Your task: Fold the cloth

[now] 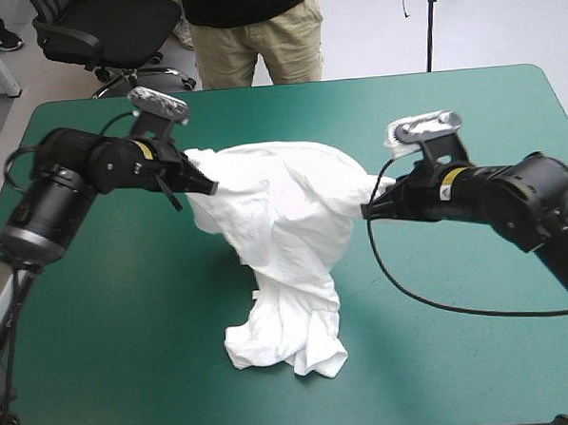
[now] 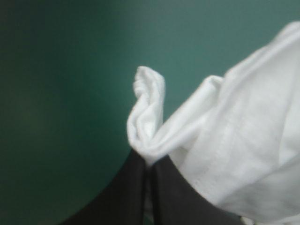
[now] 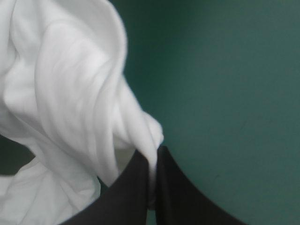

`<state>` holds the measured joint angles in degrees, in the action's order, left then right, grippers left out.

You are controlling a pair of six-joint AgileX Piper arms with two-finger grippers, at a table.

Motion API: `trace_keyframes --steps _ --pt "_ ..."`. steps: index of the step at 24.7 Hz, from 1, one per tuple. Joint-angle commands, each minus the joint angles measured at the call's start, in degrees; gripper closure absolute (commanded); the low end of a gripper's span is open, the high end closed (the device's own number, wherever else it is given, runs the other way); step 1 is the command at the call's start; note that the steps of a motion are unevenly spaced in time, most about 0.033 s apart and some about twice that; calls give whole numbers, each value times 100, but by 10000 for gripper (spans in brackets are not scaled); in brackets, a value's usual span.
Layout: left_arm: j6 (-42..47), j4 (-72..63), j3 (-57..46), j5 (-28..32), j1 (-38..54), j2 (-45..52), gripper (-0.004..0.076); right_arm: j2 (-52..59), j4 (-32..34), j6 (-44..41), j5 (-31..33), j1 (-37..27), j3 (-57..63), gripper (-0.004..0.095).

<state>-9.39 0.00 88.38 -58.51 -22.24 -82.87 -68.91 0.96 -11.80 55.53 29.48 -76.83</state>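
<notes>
— How many garments is the robot handling?

— One: a white T-shirt [image 1: 285, 236]. Its upper part is lifted and spans the gap between the two grippers. The rest sags from that span and ends in one crumpled pile on the teal-green cover [image 1: 101, 355], below the jaws and on the robot's side of them.

— And how many grippers have hold of it?

— Both. The left gripper [image 2: 149, 161] has its two black fingers clenched on a bunched edge of the shirt, all but meeting, and a small rolled fold pokes out just ahead of the tips. A stitched hem runs off to one side of that gripper.

— The other one?

— The right gripper [image 3: 153, 157] is clamped the same way on a gathered pinch of cloth, a thin strip of white showing between its two fingers. The fabric fans out in soft ridges beside it. Ahead of each pair of jaws there is cover, and the two grippers face each other across the shirt.
</notes>
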Motion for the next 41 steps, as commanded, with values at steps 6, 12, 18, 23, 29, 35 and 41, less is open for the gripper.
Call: trace_keyframes --steps 6,12,18,23,29,35,41 --pt "53 -44 2523 220 115 573 741 234 736 618 134 -70 -2608 925" --pt "-122 -175 4230 497 115 573 741 50 800 1079 123 -70 -4136 924" --pt "-273 -560 5298 750 115 573 741 -252 800 1523 93 -70 -5408 925" --pt "-401 -852 5577 968 115 581 741 -462 825 1712 -46 -70 -6151 925" --pt "-713 -1077 5602 695 115 687 741 -530 1581 1439 436 -70 -6291 925" --pt "-95 -521 3928 -579 115 676 741 -665 1628 854 1602 -70 -4925 925" --pt "549 -89 663 1012 183 528 741 -780 1614 100 370 -248 -2009 925"
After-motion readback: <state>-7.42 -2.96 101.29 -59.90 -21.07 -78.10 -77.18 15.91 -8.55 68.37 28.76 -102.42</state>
